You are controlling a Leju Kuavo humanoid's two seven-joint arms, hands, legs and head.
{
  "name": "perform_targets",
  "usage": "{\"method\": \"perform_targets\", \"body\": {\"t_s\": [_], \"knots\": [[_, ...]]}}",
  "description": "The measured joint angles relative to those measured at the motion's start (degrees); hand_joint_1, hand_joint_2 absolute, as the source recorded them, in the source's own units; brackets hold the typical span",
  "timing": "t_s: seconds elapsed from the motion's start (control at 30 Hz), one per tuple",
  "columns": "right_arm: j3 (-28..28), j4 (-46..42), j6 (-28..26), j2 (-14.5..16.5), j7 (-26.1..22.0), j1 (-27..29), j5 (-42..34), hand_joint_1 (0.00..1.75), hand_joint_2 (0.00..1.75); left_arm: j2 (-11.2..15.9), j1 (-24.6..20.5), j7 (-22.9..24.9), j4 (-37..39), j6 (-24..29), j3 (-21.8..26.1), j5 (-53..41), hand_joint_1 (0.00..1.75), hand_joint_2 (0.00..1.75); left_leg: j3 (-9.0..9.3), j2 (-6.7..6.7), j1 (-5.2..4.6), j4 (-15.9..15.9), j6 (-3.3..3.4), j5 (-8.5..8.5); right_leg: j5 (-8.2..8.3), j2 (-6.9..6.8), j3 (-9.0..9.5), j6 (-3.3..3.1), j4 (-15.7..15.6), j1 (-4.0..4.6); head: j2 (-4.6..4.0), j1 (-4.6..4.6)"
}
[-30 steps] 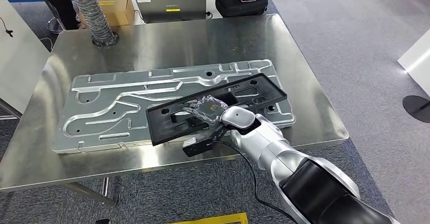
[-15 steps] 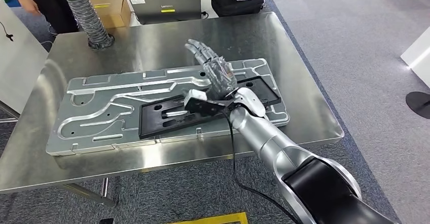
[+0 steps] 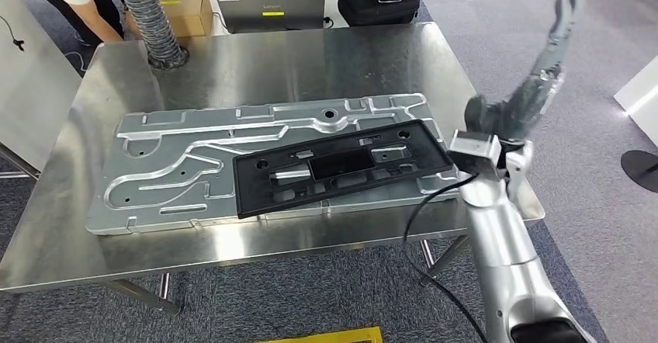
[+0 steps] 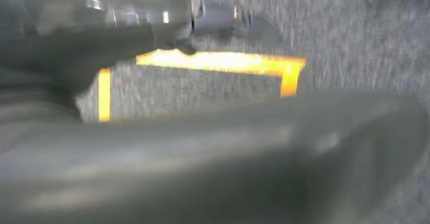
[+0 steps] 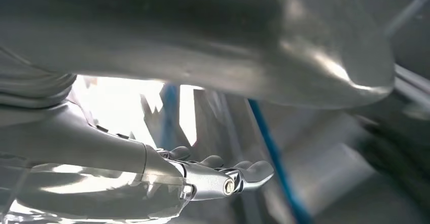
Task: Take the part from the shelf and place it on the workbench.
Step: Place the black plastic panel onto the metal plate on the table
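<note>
Black part [image 3: 341, 168] flat on steel workbench [image 3: 256, 56], grey carpet [image 3: 528, 17] around.

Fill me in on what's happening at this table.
The robot has delivered a part to the workbench. The black frame lies flat on the big grooved metal plate, with nothing holding it. The right hand is raised off to the table's right side, fingers spread and empty. A person stands at the far left corner.
</note>
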Motion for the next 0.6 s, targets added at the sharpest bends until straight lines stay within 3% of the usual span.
{"method": "perform_targets", "body": {"t_s": [0.07, 0.13, 0.2, 0.27, 0.33, 0.37, 0.4, 0.43, 0.53, 0.6], "knots": [[-8.90, -5.65, -0.35, 0.05, -0.68, 4.99, 5.17, 0.00, 0.00, -0.12, 0.29, -0.52, 0.00, -0.84, 1.17, 0.32, 0.00, 0.00, 0.19, -0.22, -0.17, 0.08, -0.33, -0.31, 1.52, -0.30, 2.42, -0.48, -5.10, 0.41, 0.00, 0.00], [-18.41, -10.58, -0.47, 0.06, -0.77, 11.22, 5.34, 0.00, 0.00, -0.23, 0.71, -0.55, 0.00, -1.12, 2.06, 0.13, 0.00, 0.00, 0.37, -0.57, -0.14, 0.00, -0.75, -0.46, 1.47, -0.67, 2.98, -0.81, -5.91, 0.63, 0.00, 0.01], [-26.10, -13.98, -0.52, 0.12, -0.79, 16.92, 4.28, 0.00, 0.00, -0.26, 1.29, -0.31, 0.00, -1.21, 2.64, -0.22, 0.00, 0.00, 0.36, -0.46, -0.18, 0.61, -1.29, -1.42, 1.75, -0.86, 3.27, -1.28, -6.32, 0.25, 0.01, 0.00], [-31.77, -16.35, -0.52, 0.35, -0.87, 22.34, 3.14, 0.00, 0.00, -0.25, 1.39, -0.01, 0.02, -1.34, 3.00, -0.45, 0.00, 0.00, -0.97, -0.08, -0.08, 4.66, -1.93, -4.78, 2.00, -0.92, 3.40, -1.67, -6.71, -0.16, 0.01, 0.00], [-36.43, -17.89, -0.52, 0.88, -0.93, 26.92, 2.17, 0.00, 0.00, -0.26, 1.25, 0.13, 0.05, -1.49, 3.25, -0.59, 0.00, 0.00, -3.42, 0.10, 0.20, 11.65, -2.44, -8.87, 2.02, -0.96, 3.29, -1.86, -6.71, -0.19, 0.01, 0.00], [-38.31, -18.31, -0.52, 1.30, -0.95, 28.65, 1.68, 0.00, 0.00, -0.25, 1.23, 0.15, 0.07, -1.56, 3.35, -0.71, 0.00, 0.00, -4.16, 0.14, 0.29, 14.18, -2.57, -9.93, 2.06, -0.95, 3.20, -1.87, -6.67, -0.21, 0.01, 0.00], [-39.92, -18.53, -0.52, 1.77, -0.96, 30.24, 1.18, 0.00, 0.00, -0.23, 1.24, 0.15, 0.07, -1.61, 3.42, -0.83, 0.00, 0.00, -4.02, 0.17, 0.33, 14.90, -2.63, -9.97, 2.11, -0.91, 3.13, -1.85, -6.63, -0.23, 0.01, 0.00], [-41.41, -18.64, -0.52, 2.41, -0.97, 31.81, 0.78, 0.00, 0.00, -0.20, 1.24, 0.14, 0.07, -1.65, 3.47, -0.93, 0.00, 0.00, -2.89, 0.18, 0.36, 13.57, -2.63, -9.10, 2.16, -0.87, 3.08, -1.80, -6.56, -0.25, 0.01, 0.00], [-45.86, -18.46, -0.52, 5.32, -0.98, 35.66, 0.43, 0.00, 0.00, -0.04, 1.15, -0.14, 0.05, -1.98, 3.49, -1.62, 0.00, 0.00, 3.73, 0.13, 0.26, 2.46, -2.08, -5.18, 2.45, -0.69, 2.81, -1.30, -6.13, -0.15, 0.00, 0.01], [-48.12, -18.05, -0.52, 6.94, -1.00, 37.12, 0.30, 0.00, 0.00, 0.04, 1.09, -0.58, 0.04, -2.17, 3.49, -2.37, 0.00, 0.00, 5.41, 0.07, 0.00, -0.91, -1.39, -4.36, 2.84, -0.53, 2.64, -0.63, -5.94, -0.09, 0.00, 0.01]]}}
